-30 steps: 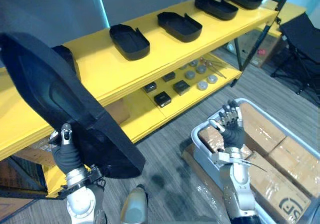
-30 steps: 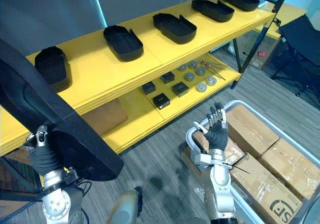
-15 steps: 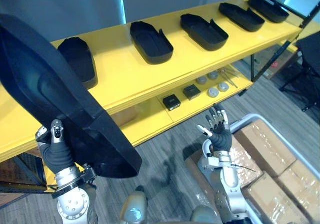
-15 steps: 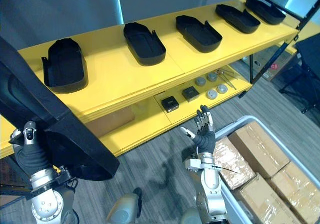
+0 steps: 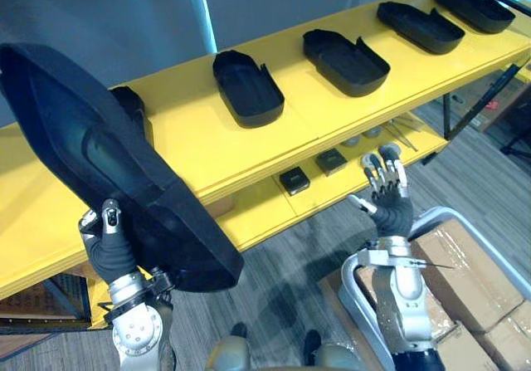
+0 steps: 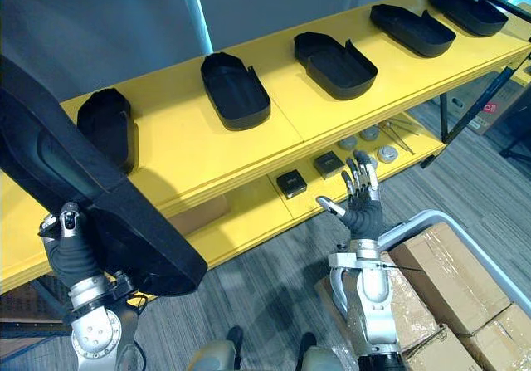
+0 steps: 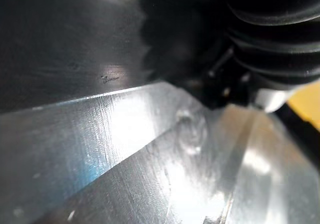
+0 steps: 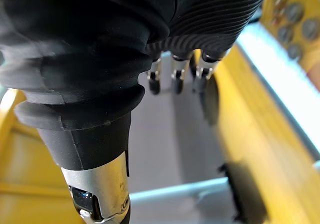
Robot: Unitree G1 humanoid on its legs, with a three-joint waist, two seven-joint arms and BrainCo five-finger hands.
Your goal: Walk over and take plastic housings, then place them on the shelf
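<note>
A big black plastic housing (image 5: 99, 163) is held up at the lower left, tilted, in front of the yellow shelf (image 5: 191, 134). My left hand (image 5: 110, 253) grips its lower edge, thumb on the near face. Several more black housings lie open side up along the shelf's top board: one partly behind the held piece (image 6: 106, 124), then others (image 5: 247, 89) (image 5: 344, 56) (image 5: 419, 26) running to the right. My right hand (image 5: 388, 203) is raised at the lower right with straight fingers (image 8: 175, 81), empty, level with the lower board.
The lower shelf board carries small black boxes (image 5: 292, 180) and round silver discs (image 6: 386, 153). A grey-railed cart (image 5: 355, 275) with wrapped cardboard boxes (image 5: 465, 259) stands at the lower right, close to my right arm. Grey wood-plank floor lies in between.
The whole picture has shifted, so the camera has moved and the shelf now looks nearer. The housing stays in my left hand. My right hand stays raised and open.
</note>
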